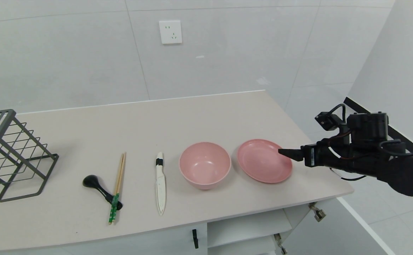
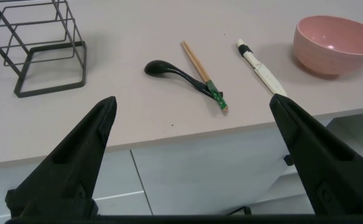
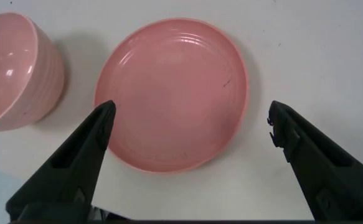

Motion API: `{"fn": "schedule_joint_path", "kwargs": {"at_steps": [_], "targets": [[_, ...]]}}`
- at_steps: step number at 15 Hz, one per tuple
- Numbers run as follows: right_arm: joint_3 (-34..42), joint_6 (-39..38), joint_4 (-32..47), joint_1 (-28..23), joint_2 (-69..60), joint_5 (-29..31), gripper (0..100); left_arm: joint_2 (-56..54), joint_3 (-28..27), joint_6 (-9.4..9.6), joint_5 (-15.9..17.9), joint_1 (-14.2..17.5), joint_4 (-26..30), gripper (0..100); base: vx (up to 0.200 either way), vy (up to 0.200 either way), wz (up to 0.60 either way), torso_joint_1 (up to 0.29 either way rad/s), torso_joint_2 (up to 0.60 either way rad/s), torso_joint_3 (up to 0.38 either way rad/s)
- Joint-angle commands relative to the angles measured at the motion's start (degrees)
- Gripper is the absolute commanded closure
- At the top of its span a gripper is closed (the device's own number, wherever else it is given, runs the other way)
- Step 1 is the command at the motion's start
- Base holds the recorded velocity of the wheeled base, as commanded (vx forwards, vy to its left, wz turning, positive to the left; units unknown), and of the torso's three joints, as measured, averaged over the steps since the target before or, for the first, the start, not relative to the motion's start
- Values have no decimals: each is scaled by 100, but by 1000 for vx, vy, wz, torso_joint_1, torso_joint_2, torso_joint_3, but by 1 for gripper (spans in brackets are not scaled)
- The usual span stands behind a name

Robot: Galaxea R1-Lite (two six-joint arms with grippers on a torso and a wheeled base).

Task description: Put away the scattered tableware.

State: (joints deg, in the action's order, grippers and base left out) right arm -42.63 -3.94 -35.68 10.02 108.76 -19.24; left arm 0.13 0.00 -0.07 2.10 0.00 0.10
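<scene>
**Plate** point(image 1: 264, 161): pink and shallow. It lies flat on the bench point(image 1: 192, 113), right of centre in the head view, just beside the bowl point(image 1: 204, 164) and apart from it.
- Handling (judged): light, stiff and glossy, so likely slippery. It may chip if dropped.
- Hold: at the rim only, since it lies flat. The rim on the frame's right is the freest.

**Right jaws:** apart and empty, at the plate's right rim.

**Bowl:** pink and deep, standing upright at centre.
- Handling (judged): rigid, with a smooth wall. Pinch it across the rim.

**Knife** point(image 1: 160, 182): white, sheathed and thin. It lies left of the bowl, tip toward the front edge.

**Chopsticks** point(image 1: 118, 186): a pair, left of the knife. Their lower end lies across the handle of the black spoon point(image 1: 100, 191), touching it.
- Handling (judged): both lie low and are prone to roll or drag each other.

**Rack** point(image 1: 11, 156): grey wire, at the far left.

**Left jaws:** apart and empty, off the bench's front edge, facing the spoon and chopsticks.

**Room:**
- Open bench lies behind the whole row and between the rack and the spoon.
- The plate sits near the right edge.
- The knife tip and chopstick ends sit near the front edge.
</scene>
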Motion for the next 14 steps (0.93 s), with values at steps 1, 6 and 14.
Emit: {"fn": "schedule_joint_path", "kwargs": {"at_steps": [1,6,14], "targets": [[-184,7,-9,9,391,-1,0,4,0,-1,1,9,-1,0,0,0,0,0,0,0],[-290,7,-492,9,910,-1,0,13,0,-1,1,0,-1,0,0,0,0,0,0,0],[-589,-2,-536,61,1340,175,0,4,0,-28,-8,0,-1,0,0,0,0,0,0,0]]}}
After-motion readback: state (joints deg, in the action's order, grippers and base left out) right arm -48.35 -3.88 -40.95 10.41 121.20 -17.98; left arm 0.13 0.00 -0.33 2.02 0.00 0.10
